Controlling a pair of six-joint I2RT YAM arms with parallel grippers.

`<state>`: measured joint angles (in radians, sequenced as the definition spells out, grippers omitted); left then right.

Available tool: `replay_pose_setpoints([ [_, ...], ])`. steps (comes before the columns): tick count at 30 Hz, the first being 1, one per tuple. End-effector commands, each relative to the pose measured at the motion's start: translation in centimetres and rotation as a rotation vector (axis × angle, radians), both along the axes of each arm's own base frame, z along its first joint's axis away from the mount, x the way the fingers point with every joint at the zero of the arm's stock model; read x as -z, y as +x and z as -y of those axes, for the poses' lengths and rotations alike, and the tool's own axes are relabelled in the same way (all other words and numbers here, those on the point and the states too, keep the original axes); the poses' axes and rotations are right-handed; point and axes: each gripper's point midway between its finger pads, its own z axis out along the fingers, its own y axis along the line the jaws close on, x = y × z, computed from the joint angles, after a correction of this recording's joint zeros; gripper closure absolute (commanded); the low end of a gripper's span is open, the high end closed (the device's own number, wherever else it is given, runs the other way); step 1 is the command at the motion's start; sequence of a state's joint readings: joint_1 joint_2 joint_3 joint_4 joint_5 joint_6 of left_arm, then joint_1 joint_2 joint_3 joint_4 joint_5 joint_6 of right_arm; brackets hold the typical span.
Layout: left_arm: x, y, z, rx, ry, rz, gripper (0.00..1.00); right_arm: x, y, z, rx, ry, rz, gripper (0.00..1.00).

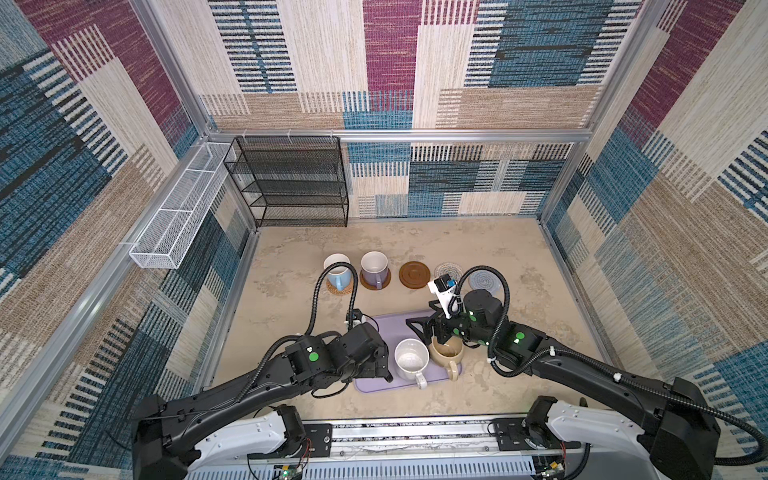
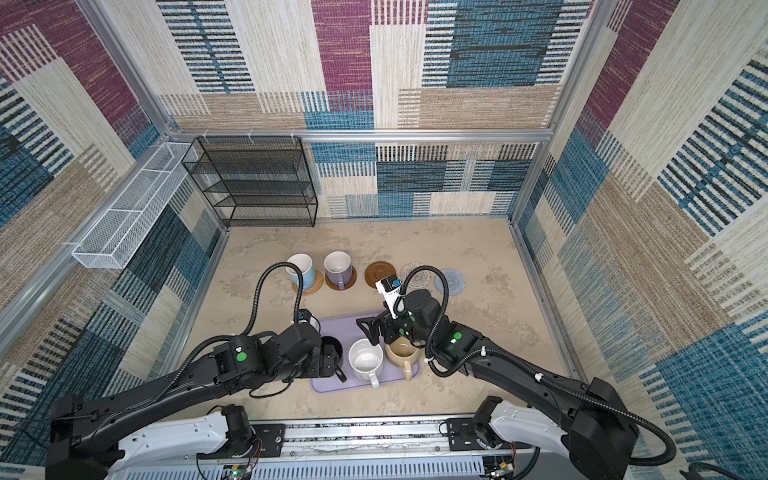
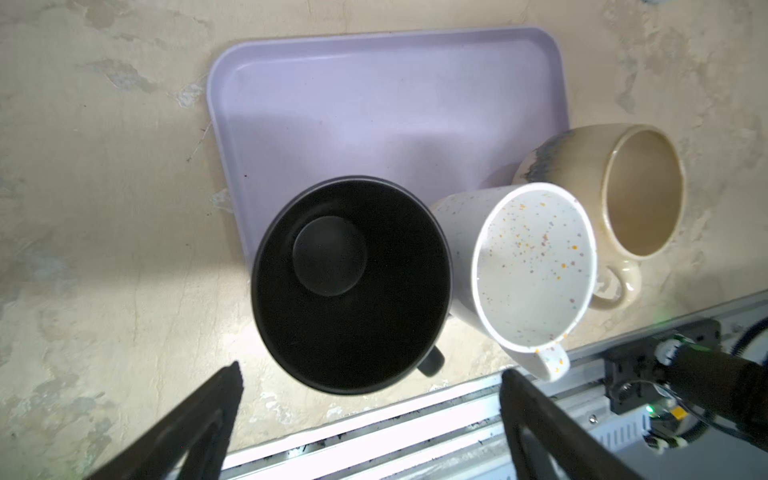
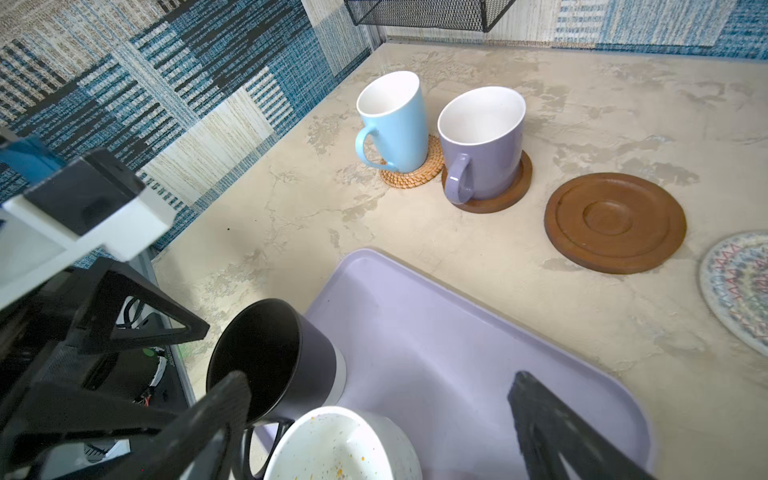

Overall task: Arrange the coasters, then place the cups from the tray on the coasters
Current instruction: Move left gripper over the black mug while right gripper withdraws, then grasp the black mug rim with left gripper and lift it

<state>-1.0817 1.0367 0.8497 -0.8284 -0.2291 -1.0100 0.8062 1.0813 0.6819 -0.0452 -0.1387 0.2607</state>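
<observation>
Now the blue cup [image 4: 395, 124] and purple cup [image 4: 484, 162] sit on coasters [image 4: 415, 176]. The black cup [image 3: 351, 286], speckled cup [image 3: 536, 266] and beige cup [image 3: 640, 191] stand on the tray [image 4: 436, 332]. Both sets of jaws are wide and empty: the left gripper [image 3: 370, 370] hangs over the black cup, the right gripper [image 4: 380, 378] over the tray. Next, I think, the left must drop, pinch the black cup's rim and carry it to the bare brown coaster [image 4: 615, 222].
</observation>
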Motion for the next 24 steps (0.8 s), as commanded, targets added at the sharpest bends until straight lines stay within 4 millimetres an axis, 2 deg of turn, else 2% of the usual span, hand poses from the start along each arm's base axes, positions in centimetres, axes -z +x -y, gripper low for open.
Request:
replay_pose_setpoints([
  [1, 0.6, 0.7, -0.2, -0.095, 0.041, 0.056, 0.01, -1.2, 0.0, -0.2, -0.011, 0.033, 0.044, 0.00],
  [12, 3.9, 0.3, 0.1, -0.124, 0.153, 0.057, 0.01, -0.7, 0.1, 0.2, 0.008, 0.030, 0.049, 0.00],
  [17, 5.5, -0.4, 1.5, -0.078, 0.131, 0.004, 0.03, -0.5, 0.1, 0.5, 0.021, 0.031, 0.052, 0.00],
  [20, 5.9, -0.5, 1.3, -0.064, 0.161, 0.000, 0.08, -0.6, 0.2, 0.5, 0.028, 0.035, 0.054, 0.00],
  [24, 6.5, -0.8, 0.8, -0.057, 0.193, -0.016, 0.23, -0.5, -0.1, 0.4, 0.009, 0.044, 0.050, 0.00],
])
